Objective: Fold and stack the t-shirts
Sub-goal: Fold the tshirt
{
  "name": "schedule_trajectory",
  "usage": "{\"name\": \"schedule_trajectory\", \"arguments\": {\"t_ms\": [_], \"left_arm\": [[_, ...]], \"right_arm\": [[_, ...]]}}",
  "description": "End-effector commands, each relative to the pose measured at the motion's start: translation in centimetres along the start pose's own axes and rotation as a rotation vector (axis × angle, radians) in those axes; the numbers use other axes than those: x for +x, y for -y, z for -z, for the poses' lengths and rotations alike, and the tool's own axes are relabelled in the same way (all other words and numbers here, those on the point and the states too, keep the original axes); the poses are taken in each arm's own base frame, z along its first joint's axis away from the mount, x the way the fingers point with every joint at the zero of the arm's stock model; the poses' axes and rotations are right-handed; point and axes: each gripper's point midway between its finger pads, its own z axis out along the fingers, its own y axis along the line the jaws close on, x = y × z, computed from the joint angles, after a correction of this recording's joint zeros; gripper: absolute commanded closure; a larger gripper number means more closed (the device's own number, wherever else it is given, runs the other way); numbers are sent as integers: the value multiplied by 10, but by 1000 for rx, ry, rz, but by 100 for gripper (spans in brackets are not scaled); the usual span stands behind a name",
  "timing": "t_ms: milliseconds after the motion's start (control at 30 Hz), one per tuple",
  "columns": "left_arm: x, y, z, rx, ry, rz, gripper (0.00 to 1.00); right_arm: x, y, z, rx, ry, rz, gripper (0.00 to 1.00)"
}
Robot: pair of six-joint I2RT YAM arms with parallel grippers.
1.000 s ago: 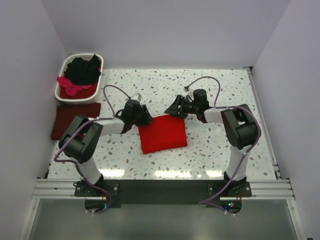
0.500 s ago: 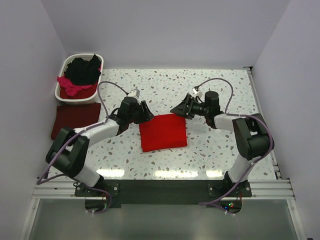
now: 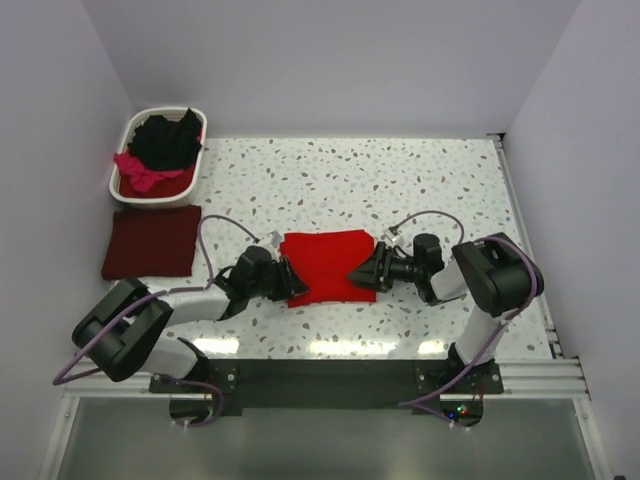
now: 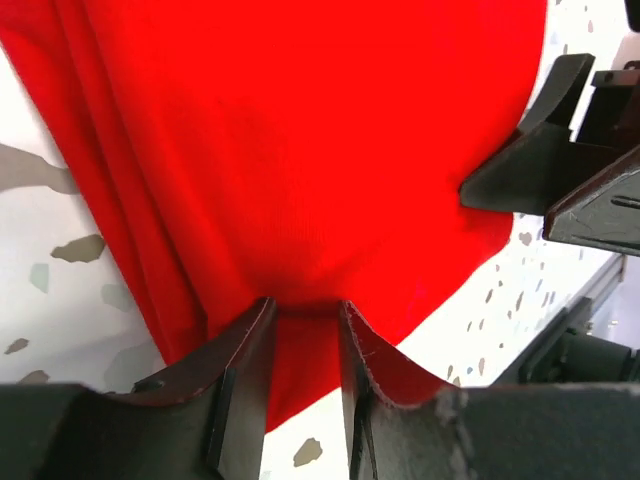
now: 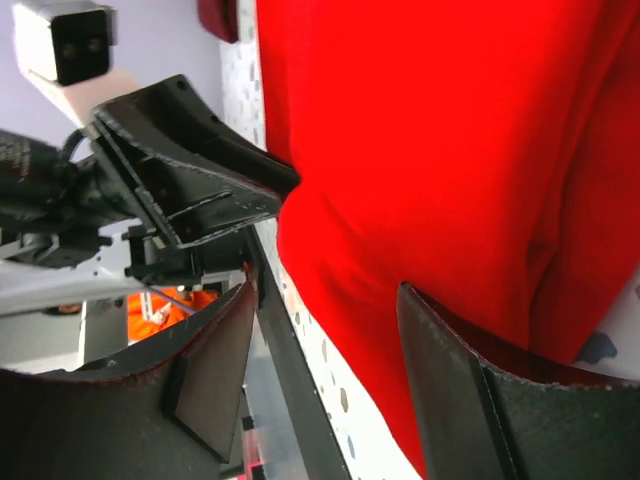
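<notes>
Red t-shirt [image 3: 325, 262]: folded into a rough rectangle, lying flat on the near half of the speckled table [image 3: 420, 180], right between the two arms.
Left gripper [image 4: 305, 306]: down low at the shirt's left edge, toward the near corner. The jaws are drawn close together, but the red cloth lies flat beneath the fingers [image 4: 240, 370], so it does not have hold of that edge.
Right gripper [image 5: 325, 295]: low at the shirt's right edge, jaws standing wide. The red edge runs in between them, but a strip of speckled tabletop shows between the cloth and one finger, so nothing is clamped there.
The pair: tips point at each other across the shirt, apart, with red cloth between them.
Maroon t-shirt [image 3: 150, 242]: folded flat at the left edge of the table, well to the left of the red one and just on the near side of the basket.
Laundry basket [image 3: 150, 200]: white, sitting in the far-left corner.
In the basket: a black t-shirt [image 3: 165, 140] is heaped toward the far side, and a magenta-pink t-shirt [image 3: 140, 170] is draped at the near-left.
</notes>
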Motion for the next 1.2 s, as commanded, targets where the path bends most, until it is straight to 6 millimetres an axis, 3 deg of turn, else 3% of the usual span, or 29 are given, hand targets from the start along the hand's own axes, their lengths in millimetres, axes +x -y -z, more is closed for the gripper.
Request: {"name": "schedule_trajectory", "arguments": {"t_ms": [0, 167, 233, 300, 333, 367, 400, 433, 500, 533, 633, 733, 767, 900, 967, 1100, 1133, 1167], "left_arm": [[19, -15, 0, -19, -46, 55, 64], [11, -15, 22, -44, 3, 36, 60], [-11, -2, 36, -32, 89, 8, 56], [-21, -8, 47, -90, 134, -2, 49], [-33, 2, 58, -78, 176, -19, 44], [-35, -4, 65, -121, 187, -25, 43], [-52, 3, 75, -125, 255, -34, 40], [-58, 3, 81, -146, 277, -50, 38], [-67, -8, 95, -229, 319, -62, 26], [-78, -2, 103, -239, 349, -84, 23], [-95, -4, 125, -315, 410, -126, 13], [-109, -4, 147, -363, 473, -156, 2], [-112, -7, 153, -389, 488, -158, 0], [-120, -4, 172, -387, 553, -175, 0], [-120, -4, 176, -385, 563, -186, 0], [-123, -2, 187, -372, 597, -190, 0], [-123, -2, 189, -372, 600, -198, 0], [-124, 0, 191, -368, 603, -208, 0]], "right_arm": [[-4, 16, 1, -18, 55, 54, 37], [-10, -26, 8, -146, 77, 37, 36], [-12, -53, 9, -194, 80, 67, 34], [-5, -70, 3, -198, 57, 76, 33], [-10, -92, 3, -229, 69, 130, 32], [6, -97, -7, -208, 14, 135, 32], [6, -103, -13, -194, 30, 152, 30], [4, -122, -17, -213, 39, 196, 30], [18, -132, -32, -203, 14, 225, 29], [20, -139, -36, -222, 9, 242, 28], [31, -124, -56, -213, -23, 210, 28], [45, -88, -80, -192, -64, 125, 30], [54, -68, -89, -173, -80, 91, 30], [69, -15, -95, -74, -86, -4, 30], [70, -17, -94, -86, -93, -12, 30], [62, -43, -88, -107, -87, 47, 30], [55, -64, -84, -145, -69, 88, 30], [54, -62, -81, -118, -74, 97, 29]]}}
